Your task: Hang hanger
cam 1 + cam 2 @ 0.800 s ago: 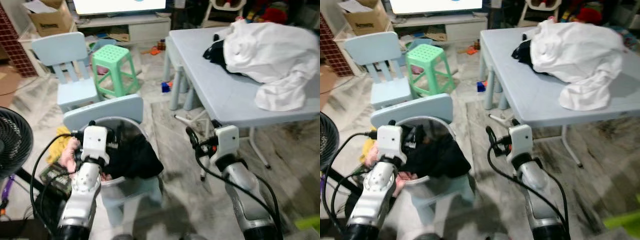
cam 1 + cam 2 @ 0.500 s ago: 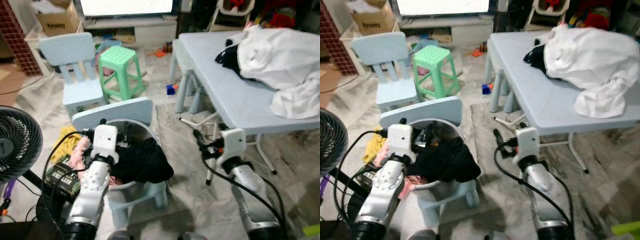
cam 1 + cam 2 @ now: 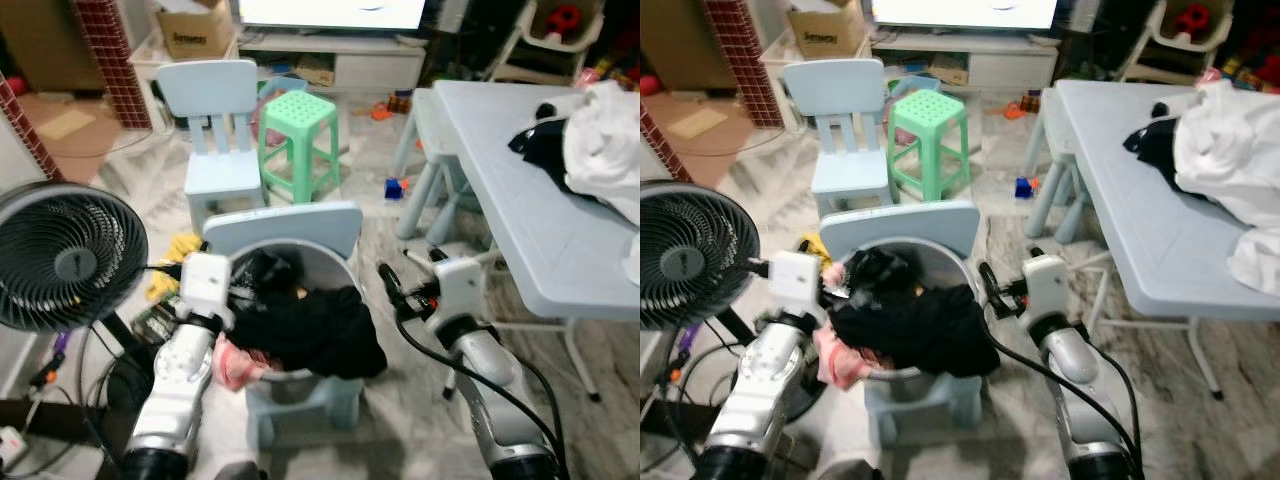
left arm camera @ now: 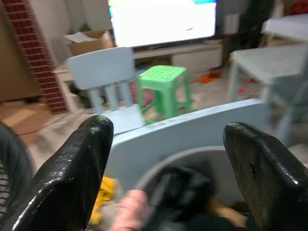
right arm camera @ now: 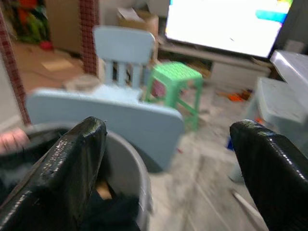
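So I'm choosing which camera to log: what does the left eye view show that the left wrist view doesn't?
Left eye view adds more of the fan, the table with white clothes on it, and black clothes spilling over the tub rim. Left wrist view adds a close look at the left gripper, its fingers apart, aimed over the tub. Both share the blue chair, green stool, cardboard box, TV and the tub.
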Controlling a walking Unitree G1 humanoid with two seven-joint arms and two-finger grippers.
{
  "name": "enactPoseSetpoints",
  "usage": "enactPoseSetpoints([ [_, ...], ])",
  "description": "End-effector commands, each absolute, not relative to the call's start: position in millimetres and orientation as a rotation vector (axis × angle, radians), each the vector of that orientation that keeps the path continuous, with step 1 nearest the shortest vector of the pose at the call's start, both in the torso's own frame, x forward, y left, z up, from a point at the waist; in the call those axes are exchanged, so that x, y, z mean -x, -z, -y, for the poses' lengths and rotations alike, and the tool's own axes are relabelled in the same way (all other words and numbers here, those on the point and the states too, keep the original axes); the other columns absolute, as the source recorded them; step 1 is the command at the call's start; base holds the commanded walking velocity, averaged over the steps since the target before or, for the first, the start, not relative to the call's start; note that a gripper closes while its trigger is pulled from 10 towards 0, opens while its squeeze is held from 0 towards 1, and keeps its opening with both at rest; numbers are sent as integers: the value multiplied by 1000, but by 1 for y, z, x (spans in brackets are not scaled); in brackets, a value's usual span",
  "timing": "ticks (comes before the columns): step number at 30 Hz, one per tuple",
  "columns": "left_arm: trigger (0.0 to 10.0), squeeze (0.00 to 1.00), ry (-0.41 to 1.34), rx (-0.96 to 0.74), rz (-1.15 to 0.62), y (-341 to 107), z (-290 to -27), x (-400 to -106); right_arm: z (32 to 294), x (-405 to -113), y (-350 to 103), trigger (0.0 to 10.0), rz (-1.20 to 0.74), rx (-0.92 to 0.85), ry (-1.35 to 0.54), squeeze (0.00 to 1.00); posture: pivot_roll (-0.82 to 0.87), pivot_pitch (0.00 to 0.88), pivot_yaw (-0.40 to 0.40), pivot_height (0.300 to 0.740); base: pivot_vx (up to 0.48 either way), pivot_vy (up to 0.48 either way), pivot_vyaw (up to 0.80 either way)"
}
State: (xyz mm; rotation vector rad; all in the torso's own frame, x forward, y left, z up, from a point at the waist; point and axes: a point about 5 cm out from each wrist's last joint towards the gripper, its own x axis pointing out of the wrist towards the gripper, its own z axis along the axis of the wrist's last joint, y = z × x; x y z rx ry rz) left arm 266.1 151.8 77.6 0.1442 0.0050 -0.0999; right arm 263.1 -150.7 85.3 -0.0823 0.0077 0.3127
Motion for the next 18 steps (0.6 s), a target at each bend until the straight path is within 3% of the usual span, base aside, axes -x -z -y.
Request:
enactPoseSetpoints([
  [1,10000,0,126,-125,20,-84,-143,-270,161,-262,-87,10000,-5,103,-290,0,-9,0,-17,740,416,0,0],
  [9,10000,0,124,-129,18,-83,-143,-269,160,-261,-87,10000,-8,99,-299,0,-10,0,-19,740,422,0,0],
  [18,10000,0,70,-142,9,-81,-144,-268,157,-260,-85,10000,-17,95,-321,0,-3,0,-28,740,0,0,0],
])
